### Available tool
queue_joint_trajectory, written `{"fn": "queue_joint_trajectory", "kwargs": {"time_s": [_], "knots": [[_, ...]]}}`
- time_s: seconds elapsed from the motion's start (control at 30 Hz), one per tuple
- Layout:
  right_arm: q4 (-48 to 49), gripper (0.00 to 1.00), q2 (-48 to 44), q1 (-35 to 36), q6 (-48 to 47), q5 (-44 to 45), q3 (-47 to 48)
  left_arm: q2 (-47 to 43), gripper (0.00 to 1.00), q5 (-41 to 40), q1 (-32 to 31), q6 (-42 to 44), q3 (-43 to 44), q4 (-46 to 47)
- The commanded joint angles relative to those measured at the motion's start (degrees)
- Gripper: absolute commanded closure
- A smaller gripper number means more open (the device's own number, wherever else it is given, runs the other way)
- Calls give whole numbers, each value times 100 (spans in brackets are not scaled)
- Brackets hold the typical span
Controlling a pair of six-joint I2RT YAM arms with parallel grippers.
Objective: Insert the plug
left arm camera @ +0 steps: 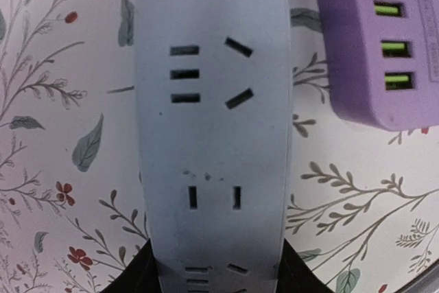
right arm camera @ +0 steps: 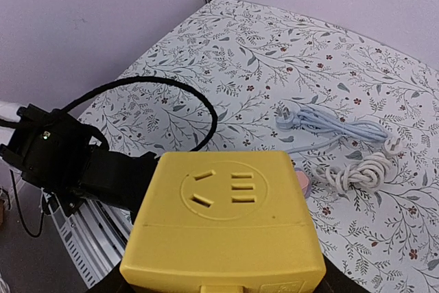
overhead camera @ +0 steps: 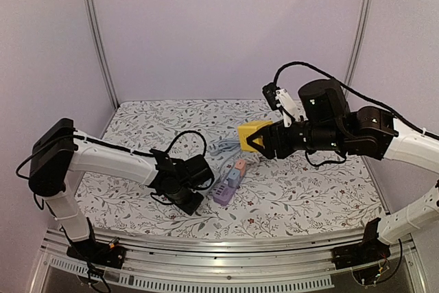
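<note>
The left pincer [left arm camera: 216,269] sits low on the table [overhead camera: 309,197], pinching the near end of a pale power strip [left arm camera: 212,135], with its dark fingers [left arm camera: 137,276] tight against both long edges. The strip lies flat and runs straight away from the wrist camera, its rows of slots facing up and none of them filled. Just beside the strip's far right lies a purple charger [left arm camera: 374,39] with four green ports in a row; the two do not touch in the wrist view. The right pincer [overhead camera: 256,139] is raised above the middle of the table and is pressed together on a yellow socket cube [right arm camera: 226,231], whose ringed face of slots is turned up toward that wrist's camera. Beyond the cube, a white cord [right arm camera: 343,132] lies loose on the flowered cloth, coiled into a knot. The plug [right arm camera: 284,116] of a pale blue cord beside it rests on the table, well apart from the power strip and held by neither pincer. A small pink thing [right arm camera: 302,182] peeks out from behind the cube; what it is cannot be told.
</note>
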Motion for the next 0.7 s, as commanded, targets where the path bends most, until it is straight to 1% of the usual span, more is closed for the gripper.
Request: {"fn": "queue_joint_trajectory", "kwargs": {"time_s": [0.0, 0.23, 0.4, 0.47, 0.53, 0.57, 0.63, 0.67], "knots": [[79, 100, -260, 16, 21, 218, -76, 284, 65, 359, -580, 639, 389, 69], [54, 100, -352, 22, 61, 308, -150, 817, 68, 414, -1239, 963, 939, -214], [38, 100, -421, 18, 89, 326, -204, 838, 68, 341, -1245, 958, 1090, -306], [1, 100, -423, 14, 107, 350, -205, 765, 66, 341, -1186, 902, 1040, -301], [-59, 100, -432, 12, 146, 374, -204, 640, 61, 381, -1127, 863, 887, -233], [-96, 100, -421, 18, 179, 394, -205, 575, 56, 372, -1104, 833, 827, -215], [-222, 100, -409, 19, 335, 381, -198, 473, 41, 346, -1080, 816, 702, -177], [-253, 100, -407, 16, 378, 351, -208, 440, 37, 337, -1075, 796, 638, -151]]}}
